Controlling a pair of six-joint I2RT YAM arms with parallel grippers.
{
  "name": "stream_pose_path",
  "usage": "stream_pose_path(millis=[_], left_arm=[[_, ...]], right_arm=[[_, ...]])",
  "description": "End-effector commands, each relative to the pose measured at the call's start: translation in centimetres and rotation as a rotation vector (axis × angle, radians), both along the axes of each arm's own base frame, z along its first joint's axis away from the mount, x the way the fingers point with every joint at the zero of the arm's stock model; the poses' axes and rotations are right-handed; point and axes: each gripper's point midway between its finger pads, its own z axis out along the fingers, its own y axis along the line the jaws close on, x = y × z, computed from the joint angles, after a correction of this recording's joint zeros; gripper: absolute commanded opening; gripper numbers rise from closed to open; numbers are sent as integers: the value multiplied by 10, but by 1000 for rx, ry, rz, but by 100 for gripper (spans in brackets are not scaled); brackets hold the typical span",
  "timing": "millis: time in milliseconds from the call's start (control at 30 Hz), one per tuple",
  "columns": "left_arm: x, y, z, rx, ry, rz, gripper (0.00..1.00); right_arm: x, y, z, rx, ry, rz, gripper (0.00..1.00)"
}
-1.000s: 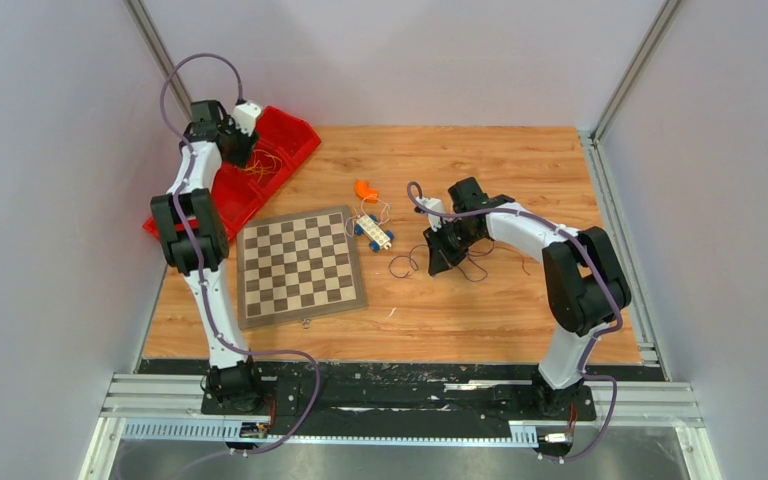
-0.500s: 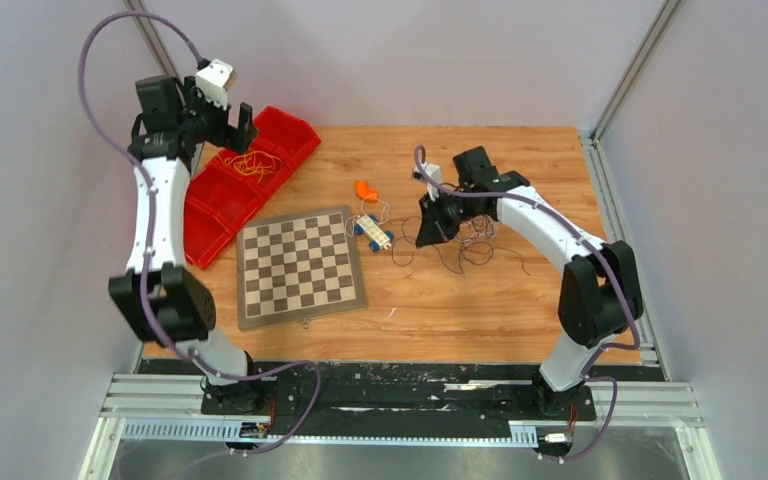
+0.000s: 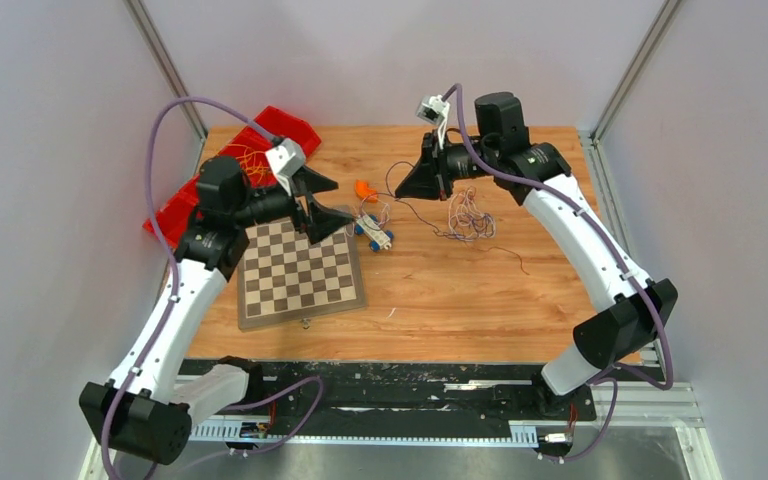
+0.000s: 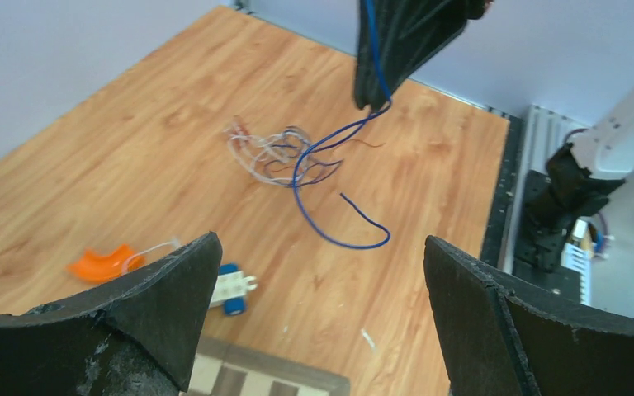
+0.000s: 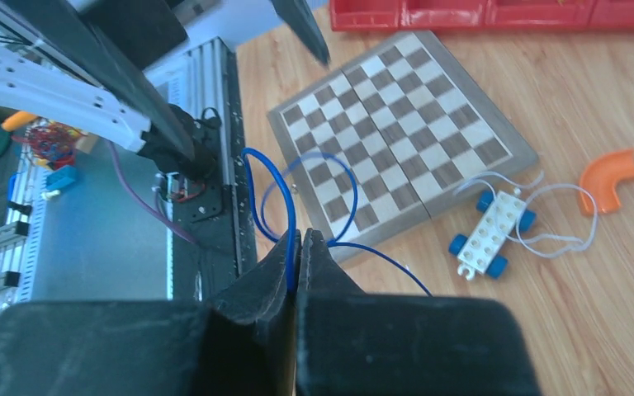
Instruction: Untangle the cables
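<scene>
A bunch of thin cables [image 3: 468, 215] lies on the wooden table right of centre, and it also shows in the left wrist view [image 4: 272, 157]. My right gripper [image 3: 401, 189] is raised above the table, shut on a blue cable [image 5: 290, 206]. That cable hangs from the shut jaws in loops [image 4: 330, 148] and trails toward the bunch. My left gripper [image 3: 332, 201] is open and empty above the checkerboard's far right corner, pointing at the right gripper [image 4: 320, 243]. Yellow-orange cables [image 3: 250, 160] lie in the red bin. A white cable [image 5: 545, 214] curls round the toy car.
A checkerboard [image 3: 300, 265] lies left of centre. A red bin [image 3: 175, 215] stands at the back left. A white toy car with blue wheels [image 3: 373, 232] and an orange curved piece [image 3: 364, 189] lie between the two grippers. Walls close in both sides.
My left arm swung from the red bin out over the checkerboard, gripper open. My right gripper rose and moved back-left, lifting the blue cable out of the bunch.
</scene>
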Motion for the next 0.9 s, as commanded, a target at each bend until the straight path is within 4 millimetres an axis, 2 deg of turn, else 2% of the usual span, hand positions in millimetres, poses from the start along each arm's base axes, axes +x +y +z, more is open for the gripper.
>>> stream_pose_path(millis=[0,167,233,267,500,533,633,700,733,767,800,833,867], left_arm=[[-5,-32,9,-62,-15,-30,100],[-2,-66,-7,-89,17,-69,100],[1,-77,-8,-110,24,-88,99],[2,-81,-2,-136,22,-96,98],[20,-105,-5,-150,54,-124,82],[21,-107,-2,-159,54,-127,78],[22,-117,-9,-167,88,-158,72],[20,-120,-13,-167,101,-173,62],[18,-120,-13,-170,109,-177,50],[15,-120,-12,-170,109,-186,44],[13,-119,-12,-164,114,-188,31],[8,-115,-10,-158,108,-189,25],[4,-112,-5,-162,96,-188,12]], right_arm=[[-15,15,49,107,-42,61,0],[-17,20,73,154,-42,72,0],[-18,21,80,169,-45,83,0],[-19,21,82,174,-43,87,0],[-26,24,95,215,-12,131,0],[-26,25,97,220,-16,132,0],[-22,25,104,233,-40,115,0],[-19,23,105,234,-52,98,0],[-16,21,104,233,-55,87,0],[-12,18,101,228,-56,64,0],[-9,12,97,224,-49,44,0],[-4,5,95,224,-41,19,0],[1,-2,91,226,-32,-5,0]])
